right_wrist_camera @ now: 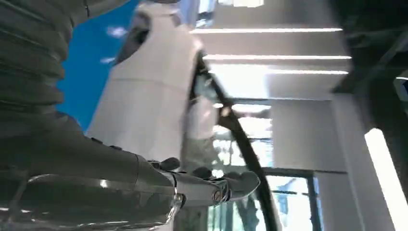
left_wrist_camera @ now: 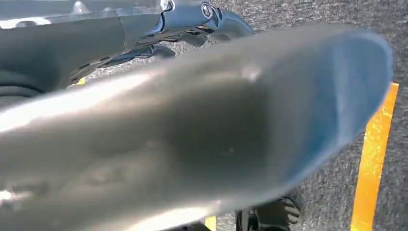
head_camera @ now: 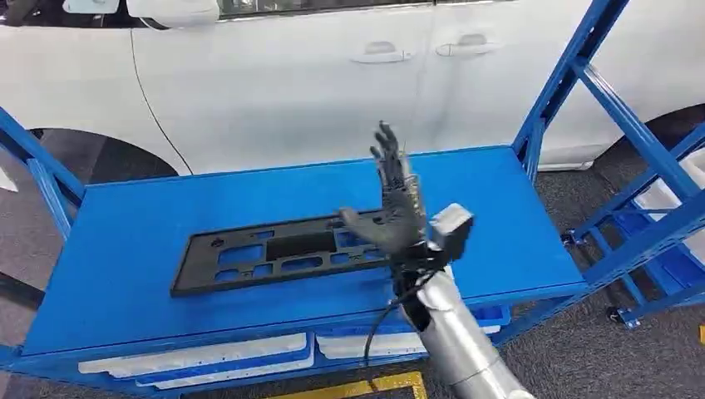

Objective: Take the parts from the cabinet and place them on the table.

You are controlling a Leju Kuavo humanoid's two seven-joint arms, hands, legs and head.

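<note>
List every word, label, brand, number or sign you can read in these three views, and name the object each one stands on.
No readable text in any view.
The flat black plastic panel on the blue metal shelf carries no legible marking.
The white car behind shows door handles, no badge or lettering.
The yellow floor line is plain paint, no characters.

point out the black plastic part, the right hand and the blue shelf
black plastic part (head_camera: 274, 253), head view, middle of the flat frame
right hand (head_camera: 397, 218), head view, on the palm
blue shelf (head_camera: 133, 241), head view, bare top surface left of the part
</note>
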